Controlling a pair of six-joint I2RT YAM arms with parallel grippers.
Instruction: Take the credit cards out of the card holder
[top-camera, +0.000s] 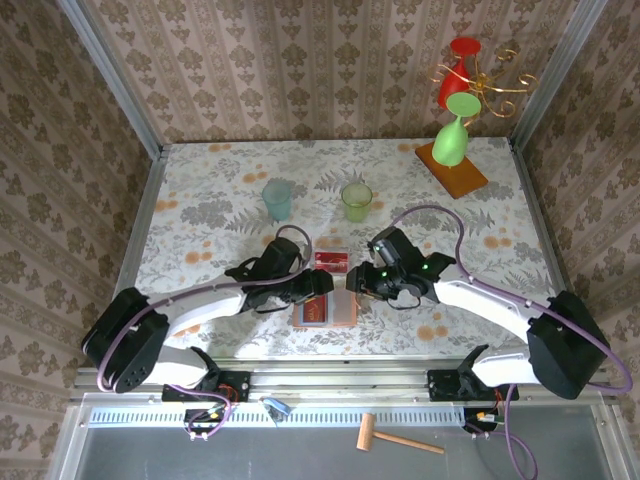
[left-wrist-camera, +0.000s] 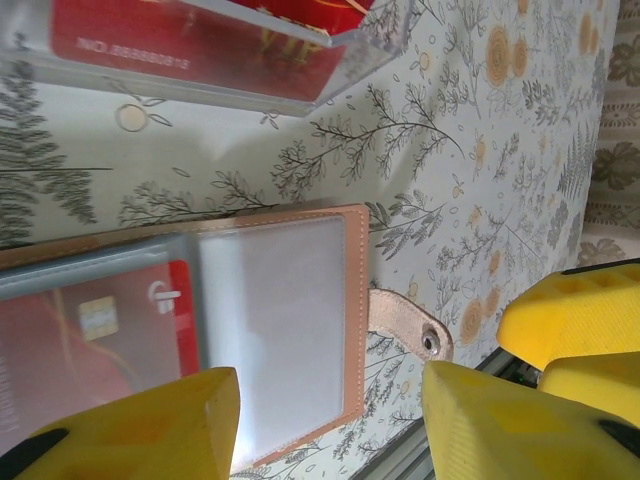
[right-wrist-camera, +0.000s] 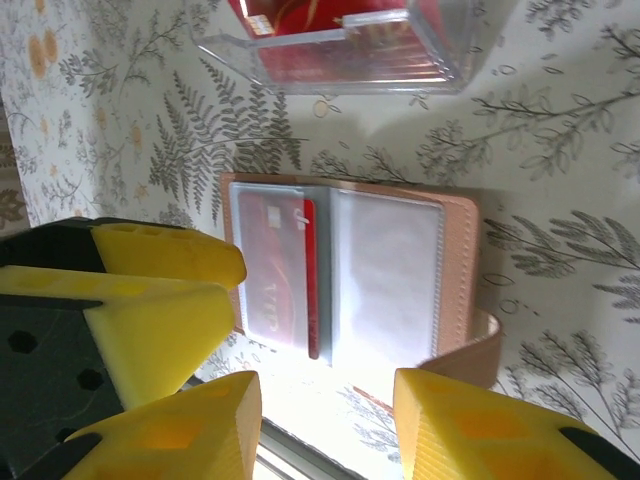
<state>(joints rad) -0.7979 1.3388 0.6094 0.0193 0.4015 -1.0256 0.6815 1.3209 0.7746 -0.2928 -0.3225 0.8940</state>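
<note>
The tan card holder (top-camera: 341, 313) lies open flat near the table's front edge. In the left wrist view one clear sleeve holds a red credit card (left-wrist-camera: 95, 335); the sleeve beside it (left-wrist-camera: 275, 320) is empty, and the snap strap (left-wrist-camera: 412, 326) sticks out. The same holder (right-wrist-camera: 455, 265) and red card (right-wrist-camera: 275, 270) show in the right wrist view. My left gripper (left-wrist-camera: 330, 430) (top-camera: 318, 287) hovers open over the holder's edge, gripping nothing. Facing it, my right gripper (right-wrist-camera: 325, 430) (top-camera: 357, 284) is also open and holds nothing.
A clear plastic tray (top-camera: 331, 261) (left-wrist-camera: 370, 50) (right-wrist-camera: 440, 60) with red cards in it stands just behind the holder. Farther back are a blue-green cup (top-camera: 278, 199), a green cup (top-camera: 356, 201) and a green goblet (top-camera: 452, 140) on an orange board.
</note>
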